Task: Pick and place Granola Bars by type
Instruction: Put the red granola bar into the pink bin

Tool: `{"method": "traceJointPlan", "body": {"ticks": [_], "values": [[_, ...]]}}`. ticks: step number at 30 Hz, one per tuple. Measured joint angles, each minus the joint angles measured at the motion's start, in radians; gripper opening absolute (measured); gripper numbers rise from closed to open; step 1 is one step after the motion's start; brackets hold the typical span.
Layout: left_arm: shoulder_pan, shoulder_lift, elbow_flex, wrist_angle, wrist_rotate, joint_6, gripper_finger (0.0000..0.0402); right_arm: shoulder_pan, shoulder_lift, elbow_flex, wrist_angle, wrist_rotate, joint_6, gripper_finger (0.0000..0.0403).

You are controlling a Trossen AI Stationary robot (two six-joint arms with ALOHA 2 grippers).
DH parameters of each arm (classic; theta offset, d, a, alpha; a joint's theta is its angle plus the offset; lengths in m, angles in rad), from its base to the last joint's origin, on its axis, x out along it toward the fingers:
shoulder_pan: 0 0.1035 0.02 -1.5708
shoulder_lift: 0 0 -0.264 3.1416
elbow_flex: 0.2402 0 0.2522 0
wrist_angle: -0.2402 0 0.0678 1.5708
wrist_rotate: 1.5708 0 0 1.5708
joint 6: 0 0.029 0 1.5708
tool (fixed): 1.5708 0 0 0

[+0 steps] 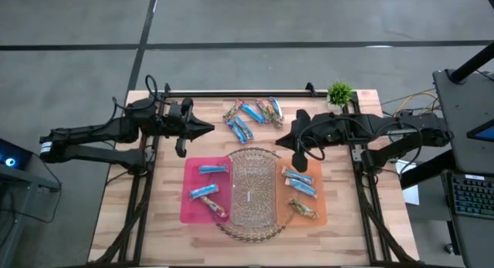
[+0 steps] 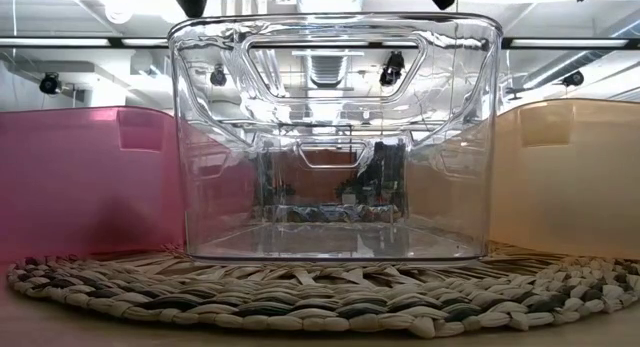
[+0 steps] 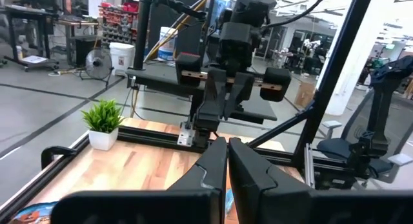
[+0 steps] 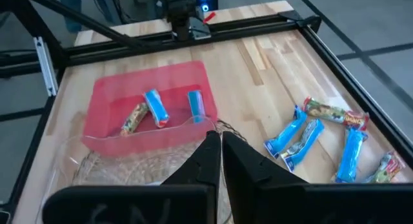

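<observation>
We see the loose pile of granola bars (image 1: 253,113) lying on the surface past the far end of the woven mat (image 1: 248,220), between our two arms. Our right tool (image 1: 301,164) is pinched shut on nothing above the orange bin (image 1: 321,212), a little nearer the pile than our left tool (image 1: 208,128), also shut and empty. The bars point many ways, so we think the tool must turn to cross one bar's long side.

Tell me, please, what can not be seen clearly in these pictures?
- Low view: the orange bin and pink bin walls hide the bars inside them.
- High view: wrapper print on the loose bars is too small.
- Right wrist view: the shut right gripper covers the clear bin's inside.
</observation>
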Motion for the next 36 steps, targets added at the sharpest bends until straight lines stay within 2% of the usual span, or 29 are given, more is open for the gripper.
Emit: {"method": "traceJointPlan", "body": {"ticks": [10,21,31,36], "values": [[0.009,0.016,0.019,-0.032,-0.067,0.007,0.0,-0.014,0.004,0.0,-0.002,0.001,0.095,0.0008],[0.106,0.088,0.214,-0.301,-0.067,0.107,0.0,-0.041,0.004,0.0,-0.009,0.0,0.105,0.0008],[0.2,0.182,0.329,-0.339,-0.042,0.103,0.0003,-0.04,0.005,-0.002,-0.059,-0.001,0.105,0.0008],[0.217,0.246,0.388,-0.414,-0.041,0.117,0.0035,-0.04,0.005,-0.002,-0.063,-0.001,0.105,0.0008]]}}
